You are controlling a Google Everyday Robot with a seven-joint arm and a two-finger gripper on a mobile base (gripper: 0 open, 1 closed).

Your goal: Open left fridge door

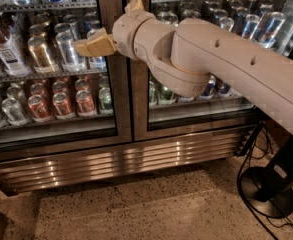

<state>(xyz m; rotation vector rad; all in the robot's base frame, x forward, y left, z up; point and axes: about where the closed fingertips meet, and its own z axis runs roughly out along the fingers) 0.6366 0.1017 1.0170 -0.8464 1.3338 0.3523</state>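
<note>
Approach step: tan two-finger gripper (106, 23), fingers spread apart, hovers upper centre before the shut steel-framed glass left fridge door (110, 109); next, probably, catch its inner edge and pull.

Room light is dim, we note; the brightest source sits inside the fridge (131, 131), glowing out through the left fridge door (51, 64); warm highlights streak the grille (116, 161); the gripper (105, 21), fingers (93, 45) spread before that door's right frame, is evenly front-lit; the floor (136, 209) darkens toward the corners; pale glare washes the right door (291, 19).
</note>
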